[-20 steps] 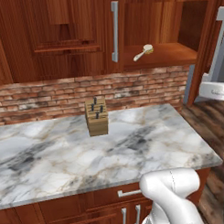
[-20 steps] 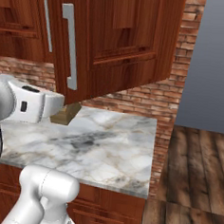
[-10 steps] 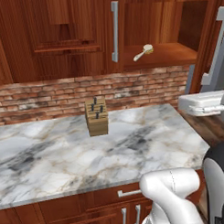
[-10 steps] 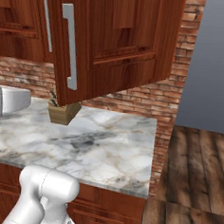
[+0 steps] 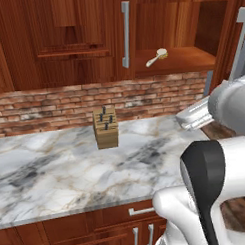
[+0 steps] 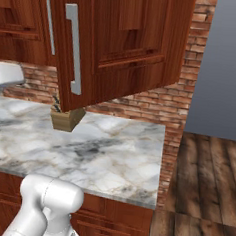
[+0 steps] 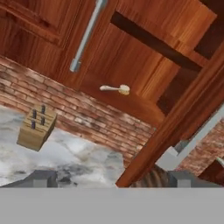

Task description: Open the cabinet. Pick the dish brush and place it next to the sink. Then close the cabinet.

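The cabinet (image 5: 91, 40) is reddish-brown wood. Its left door is closed, with a long silver bar handle (image 5: 125, 34). The right door (image 6: 121, 40) is swung wide open, its own bar handle (image 6: 73, 49) facing out. The dish brush (image 5: 157, 56), pale with a round head, lies on the open cabinet's bottom shelf; it also appears as the brush (image 7: 116, 89) in the hand view. My gripper (image 7: 111, 181) is open and empty, well short of the brush and below it. One fingertip (image 7: 41, 178) shows at each side. The sink is out of view.
A wooden knife block (image 5: 105, 127) stands on the marble counter (image 5: 56, 177) against the brick wall. The open door's edge (image 7: 175, 118) crosses the hand view on the right. My arm (image 5: 229, 106) rises at the counter's right end, near a wooden floor (image 6: 205, 187).
My arm has moved further in from the right edge of the left base view, drawing back in the right base view. The brush and the cabinet doors have not moved.
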Robot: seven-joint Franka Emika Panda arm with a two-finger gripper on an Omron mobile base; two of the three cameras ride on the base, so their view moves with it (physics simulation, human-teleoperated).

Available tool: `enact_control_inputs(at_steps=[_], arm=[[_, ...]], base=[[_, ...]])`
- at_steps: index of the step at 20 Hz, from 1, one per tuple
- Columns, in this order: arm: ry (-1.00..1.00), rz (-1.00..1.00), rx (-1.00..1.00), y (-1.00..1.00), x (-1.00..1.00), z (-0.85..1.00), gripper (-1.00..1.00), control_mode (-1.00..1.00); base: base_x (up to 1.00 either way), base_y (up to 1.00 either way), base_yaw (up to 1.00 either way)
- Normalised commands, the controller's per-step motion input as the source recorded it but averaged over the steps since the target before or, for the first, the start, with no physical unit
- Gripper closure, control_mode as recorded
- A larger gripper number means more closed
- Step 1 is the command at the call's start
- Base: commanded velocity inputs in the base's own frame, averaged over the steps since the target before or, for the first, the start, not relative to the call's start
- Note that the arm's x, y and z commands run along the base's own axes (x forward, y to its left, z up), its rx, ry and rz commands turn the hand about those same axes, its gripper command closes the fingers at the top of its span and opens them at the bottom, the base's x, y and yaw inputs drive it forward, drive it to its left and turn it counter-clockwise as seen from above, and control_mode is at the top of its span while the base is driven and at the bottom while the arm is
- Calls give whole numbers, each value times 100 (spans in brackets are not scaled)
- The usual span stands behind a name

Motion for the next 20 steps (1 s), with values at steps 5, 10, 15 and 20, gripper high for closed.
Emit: enact_control_inputs(at_steps=[5, 10, 15, 20], arm=[[5, 0, -47, 0, 28, 0, -100, -100], [0, 0, -40, 0, 12, 0, -100, -100], [12, -1, -30, 0, 5, 2, -100, -100], [18, -14, -20, 0, 0, 8, -100, -100]], base=[[0, 0, 0], [0, 0, 0], [0, 0, 0], [0, 0, 0]])
